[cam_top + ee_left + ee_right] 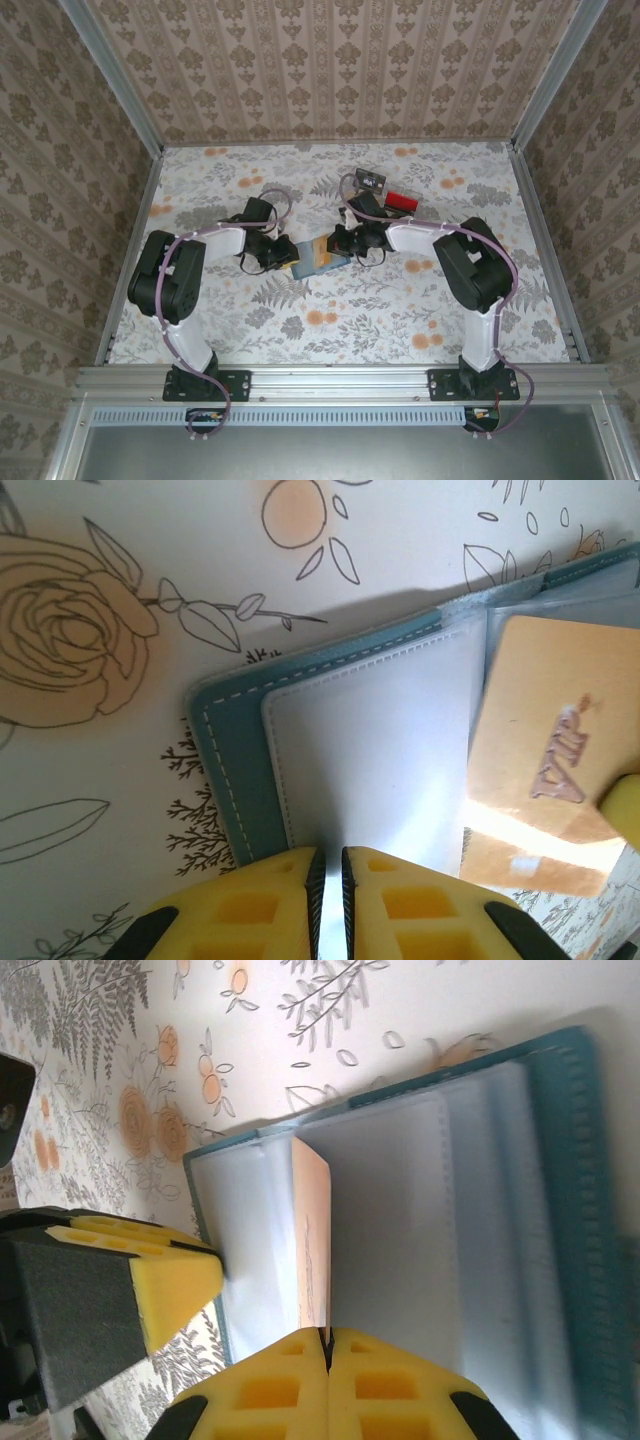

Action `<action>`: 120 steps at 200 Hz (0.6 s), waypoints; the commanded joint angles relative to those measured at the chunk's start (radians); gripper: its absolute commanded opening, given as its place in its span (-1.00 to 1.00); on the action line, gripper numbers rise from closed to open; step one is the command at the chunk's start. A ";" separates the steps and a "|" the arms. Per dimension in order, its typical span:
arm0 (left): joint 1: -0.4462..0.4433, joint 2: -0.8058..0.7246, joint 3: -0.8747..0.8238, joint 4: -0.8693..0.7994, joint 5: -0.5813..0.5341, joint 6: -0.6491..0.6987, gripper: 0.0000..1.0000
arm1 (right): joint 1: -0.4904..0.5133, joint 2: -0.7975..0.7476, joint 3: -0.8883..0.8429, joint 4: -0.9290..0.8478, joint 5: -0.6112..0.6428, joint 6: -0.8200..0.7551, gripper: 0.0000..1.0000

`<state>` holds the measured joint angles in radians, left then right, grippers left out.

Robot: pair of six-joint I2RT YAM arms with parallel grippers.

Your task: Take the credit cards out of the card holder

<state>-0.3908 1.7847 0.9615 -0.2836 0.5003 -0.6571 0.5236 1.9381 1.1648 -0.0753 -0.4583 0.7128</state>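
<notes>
The teal card holder [322, 256] lies open on the floral table between both grippers. In the left wrist view its stitched teal border [232, 770] frames a pale pocket panel, and an orange-tan credit card [560, 760] marked "VIP" stands partly out of the right side. My left gripper [331, 865] presses its tips onto the pale panel, jaws nearly together with a thin slit and nothing between them. My right gripper [326, 1338] is shut on the near edge of the orange card [313, 1230], which stands on edge above the card holder [570, 1160]. One yellow finger [165, 1270] of the left gripper rests at the holder's left edge.
A small clear tray [372, 181] and a red block [402, 200] sit behind the right arm at the back of the table. Metal frame rails and patterned walls close in the table on three sides.
</notes>
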 commanded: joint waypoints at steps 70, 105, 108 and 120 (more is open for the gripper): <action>0.090 -0.219 0.024 -0.090 0.132 0.076 -0.28 | -0.018 -0.275 -0.137 0.058 -0.046 -0.028 -1.00; 0.081 -0.322 -0.022 0.076 0.308 -0.013 -0.10 | -0.035 -0.317 -0.167 0.209 -0.208 0.058 -1.00; 0.078 -0.329 -0.024 0.092 0.320 -0.022 -0.08 | -0.037 -0.317 -0.169 0.227 -0.222 0.070 -1.00; 0.067 -0.349 -0.035 0.152 0.362 -0.054 -0.01 | -0.041 -0.318 -0.169 0.285 -0.276 0.111 -1.00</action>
<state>-0.3080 1.4796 0.9585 -0.2661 0.7120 -0.6415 0.4957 1.6405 1.0172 0.0639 -0.5854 0.7399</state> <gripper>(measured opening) 0.465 0.067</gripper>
